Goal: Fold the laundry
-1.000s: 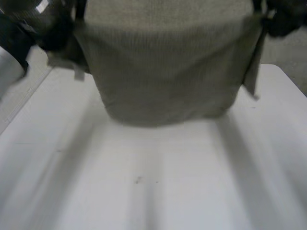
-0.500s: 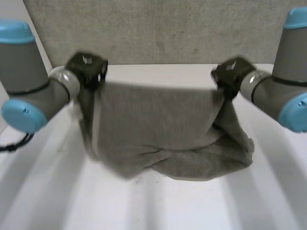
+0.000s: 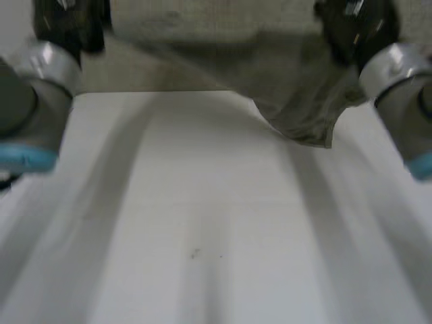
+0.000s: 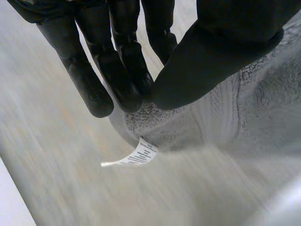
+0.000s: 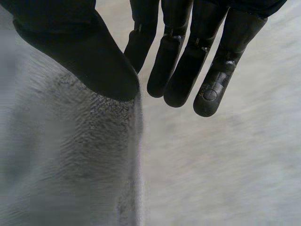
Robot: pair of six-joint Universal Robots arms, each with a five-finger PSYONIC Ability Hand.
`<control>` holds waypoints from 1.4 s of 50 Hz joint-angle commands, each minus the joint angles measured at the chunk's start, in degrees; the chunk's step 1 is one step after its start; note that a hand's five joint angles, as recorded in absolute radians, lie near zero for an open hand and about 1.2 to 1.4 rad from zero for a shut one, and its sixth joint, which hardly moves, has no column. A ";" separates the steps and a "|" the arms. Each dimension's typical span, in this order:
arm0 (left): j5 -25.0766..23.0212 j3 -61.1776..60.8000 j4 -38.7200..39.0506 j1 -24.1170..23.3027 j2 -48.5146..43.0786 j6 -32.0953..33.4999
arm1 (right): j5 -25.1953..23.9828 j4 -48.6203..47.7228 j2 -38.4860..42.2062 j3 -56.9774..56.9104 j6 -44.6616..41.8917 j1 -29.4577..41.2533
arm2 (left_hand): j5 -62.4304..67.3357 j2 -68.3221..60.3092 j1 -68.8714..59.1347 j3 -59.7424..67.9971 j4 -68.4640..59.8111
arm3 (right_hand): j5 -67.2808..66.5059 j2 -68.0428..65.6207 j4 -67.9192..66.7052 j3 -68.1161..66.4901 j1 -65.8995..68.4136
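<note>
Grey towel (image 3: 297, 101) is held aloft at the bench's (image 3: 202, 223) twelve o'clock, its upper edge pinched by left hand (image 4: 117, 56) and right hand (image 5: 176, 61). Spreading seems in hand, and flat lowering is called for next.

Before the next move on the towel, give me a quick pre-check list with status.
1. Grip, left hand: ok, thumb and fingers pinch the towel corner by its label.
2. Grip, right hand: ok, thumb pinches a towel edge against the fingers.
3. Towel spread flat between the hands: not ok, it sags in a bunch near the right hand.
4. Towel lifted off the table: ok.
</note>
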State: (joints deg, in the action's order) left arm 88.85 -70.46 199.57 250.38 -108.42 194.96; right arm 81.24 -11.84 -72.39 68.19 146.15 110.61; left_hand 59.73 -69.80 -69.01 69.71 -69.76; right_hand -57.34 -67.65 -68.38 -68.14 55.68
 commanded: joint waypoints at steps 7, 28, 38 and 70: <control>-1.92 -28.49 2.32 2.65 -3.02 1.38 | -8.90 5.77 6.12 23.22 -0.43 0.75 | 10.27 -10.20 -10.99 10.29 -10.24 | -12.66 -12.35 -11.62 -11.86 24.32; -2.63 -33.60 2.49 6.96 7.08 2.00 | -8.38 6.12 2.78 27.70 24.88 -4.09 | 10.27 -10.20 -10.99 10.29 -10.24 | 39.93 40.25 40.97 40.73 -28.27; -2.63 -34.56 3.90 11.00 11.65 1.65 | -8.73 8.66 1.81 27.00 32.01 -7.25 | 10.27 -10.20 -10.99 10.29 -10.24 | 40.61 40.92 41.65 41.40 -28.94; -2.72 -34.83 3.99 11.53 10.95 1.65 | -6.80 3.05 12.62 26.12 28.49 7.69 | 10.27 -10.20 -10.99 10.29 -10.24 | 37.41 37.72 38.45 38.20 -25.75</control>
State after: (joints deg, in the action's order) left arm 86.04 -105.28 203.55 261.91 -97.48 196.61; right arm 73.08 -7.16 -63.33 96.44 174.85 115.94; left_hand 59.73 -69.81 -69.01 69.72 -69.77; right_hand -15.84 -26.81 -25.83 -26.26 24.18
